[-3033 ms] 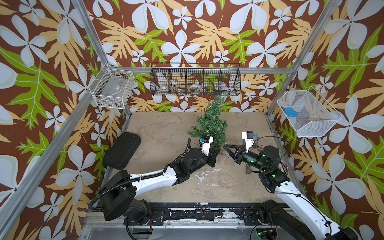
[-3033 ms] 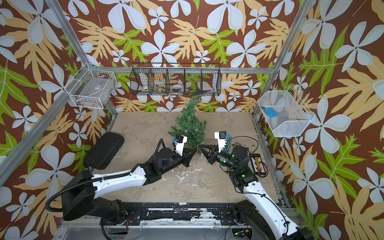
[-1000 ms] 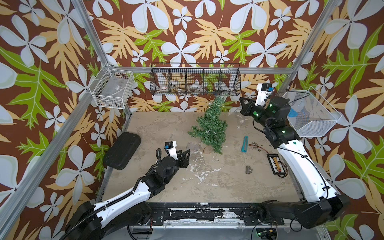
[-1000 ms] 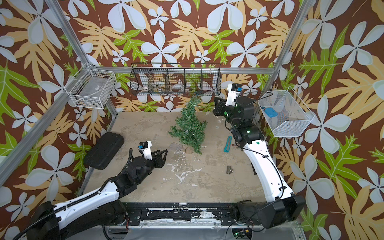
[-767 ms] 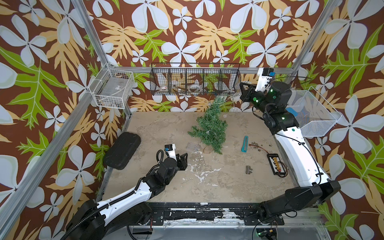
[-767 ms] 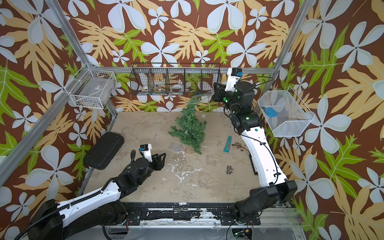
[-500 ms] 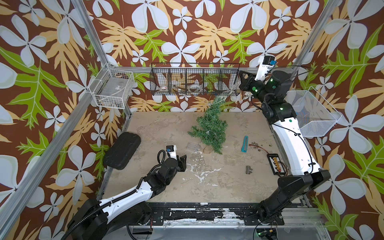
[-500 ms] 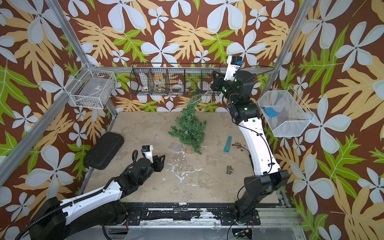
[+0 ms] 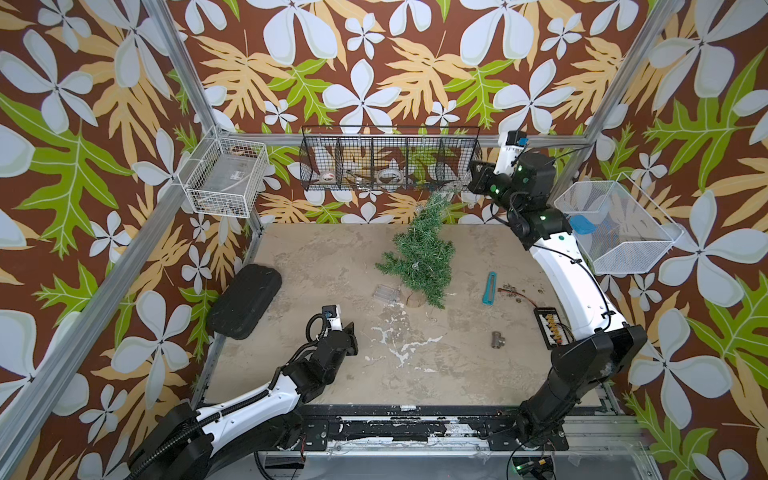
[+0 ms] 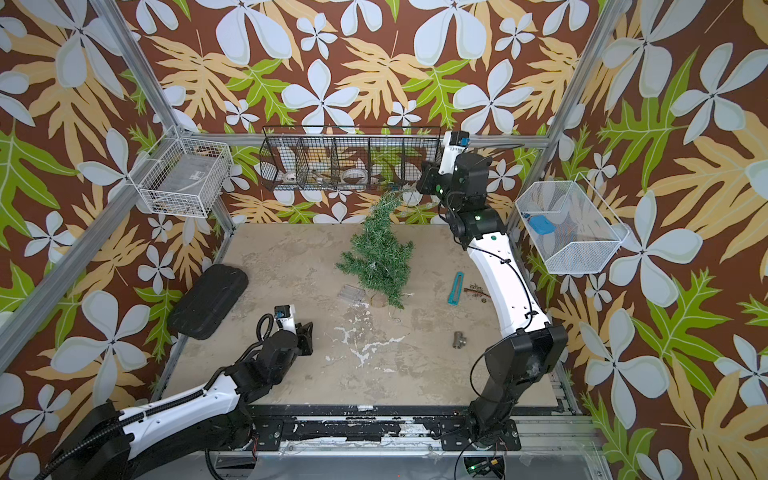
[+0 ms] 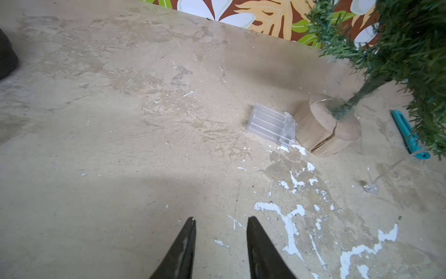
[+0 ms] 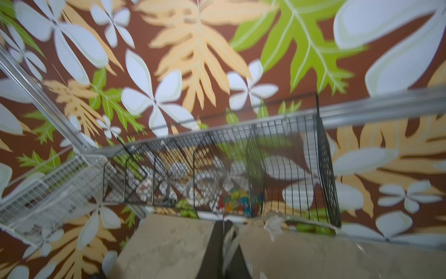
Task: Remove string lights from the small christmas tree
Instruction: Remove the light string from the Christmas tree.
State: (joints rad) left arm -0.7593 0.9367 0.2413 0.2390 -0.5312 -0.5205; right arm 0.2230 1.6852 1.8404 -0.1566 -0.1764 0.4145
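The small christmas tree (image 9: pixel 420 250), dark green, leans toward the back wall on its round wooden base (image 11: pixel 328 125). My right gripper (image 9: pixel 473 179) is raised high at the back right, beside the treetop. In the right wrist view the right gripper (image 12: pixel 223 223) is shut on the string lights (image 12: pixel 272 224), a pale strand with a bulb. A thin strand (image 10: pixel 405 192) runs from the treetop to that gripper. The clear box (image 11: pixel 271 124) lies against the base, and one bulb (image 11: pixel 371 188) rests on the table. My left gripper (image 11: pixel 222 218) hovers low at the front left, open and holding nothing.
A black wire basket (image 9: pixel 390 158) hangs on the back wall right by the right gripper. Also here are a white wire basket (image 9: pixel 226 176), a white mesh bin (image 9: pixel 615 226), a black case (image 9: pixel 245 301), a teal tool (image 9: pixel 490 287), a metal fitting (image 9: pixel 497 339) and a black connector block (image 9: pixel 550 326).
My right gripper rose from well above the table beside the tree to high at the back wall, drawing the strand up. My left gripper pulled back toward the front left and its jaws opened.
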